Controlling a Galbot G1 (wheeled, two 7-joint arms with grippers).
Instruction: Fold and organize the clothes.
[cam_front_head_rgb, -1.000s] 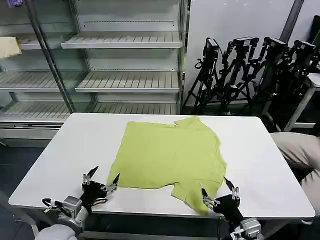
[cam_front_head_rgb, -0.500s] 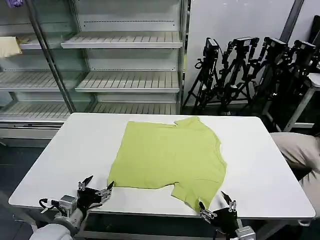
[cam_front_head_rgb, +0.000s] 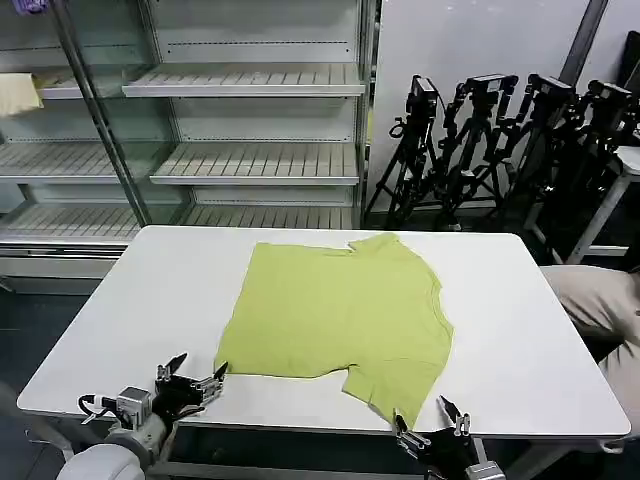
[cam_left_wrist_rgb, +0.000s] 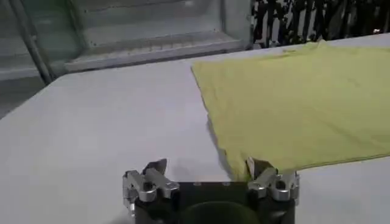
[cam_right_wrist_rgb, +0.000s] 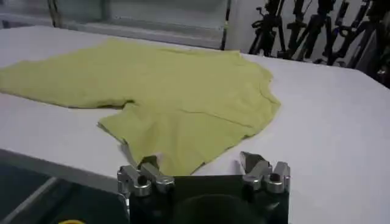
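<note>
Both grippers are backing off toward the table's (cam_front_head_rgb: 520, 300) near edge since a second ago; the right gripper (cam_front_head_rgb: 432, 432) is dropping lowest, now just past the edge below the near sleeve, while the left gripper (cam_front_head_rgb: 190, 374) is hovering over the near-left part of the table, just beside the shirt's (cam_front_head_rgb: 340, 315) hem corner. Both are sitting with fingers spread wide, gripping nothing. Shirt is lying flat mid-table, folded over on one side, near sleeve reaching almost to the edge, collar toward the right.
</note>
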